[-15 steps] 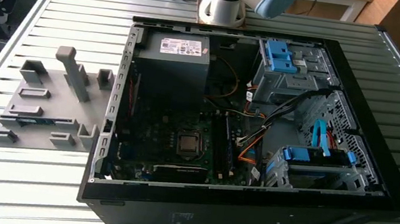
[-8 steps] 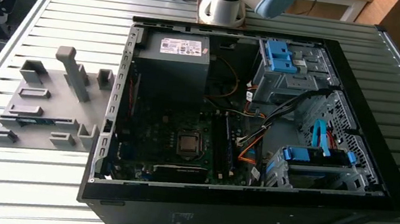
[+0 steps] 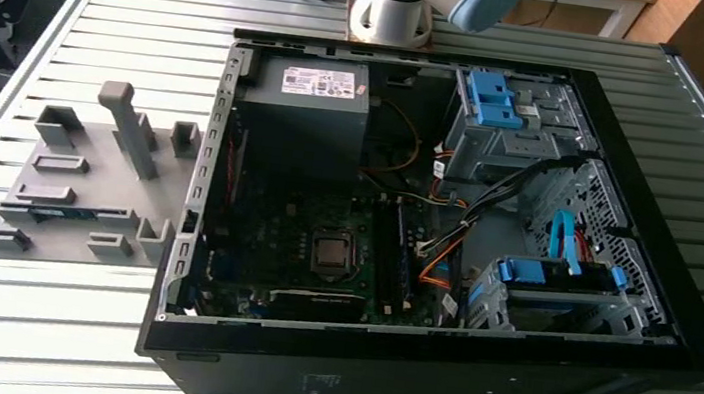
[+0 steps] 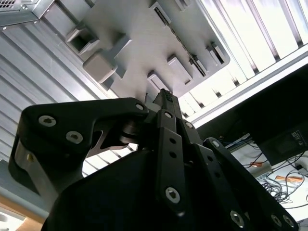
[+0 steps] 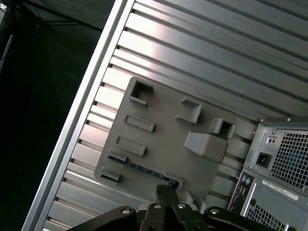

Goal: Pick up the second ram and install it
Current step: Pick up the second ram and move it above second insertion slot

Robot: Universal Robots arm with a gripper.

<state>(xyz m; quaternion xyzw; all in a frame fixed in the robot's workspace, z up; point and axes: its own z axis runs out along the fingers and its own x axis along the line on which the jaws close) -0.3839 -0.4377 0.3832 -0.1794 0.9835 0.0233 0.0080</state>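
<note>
One thin, flat green-blue stick, the second ram (image 3: 71, 214), lies seated in a long slot along one side of the fixture plate (image 3: 83, 149). The plate is matte grey plastic, studded with square pockets and raised blocks, one tall post standing tilted among them. It rests on the surface (image 3: 25, 338) of ribbed, shiny metal slats. The surface's rim runs close by on the exterior view's left, and a narrow strip of bare slats separates the plate from the open black computer case (image 3: 437, 384) on the exterior view's right. In the first wrist view the ram (image 5: 144, 169) shows as a dark strip. The black jaws, pinched together and holding nothing, hang well above the plate with their tips lined up near one end of the stick.
</note>
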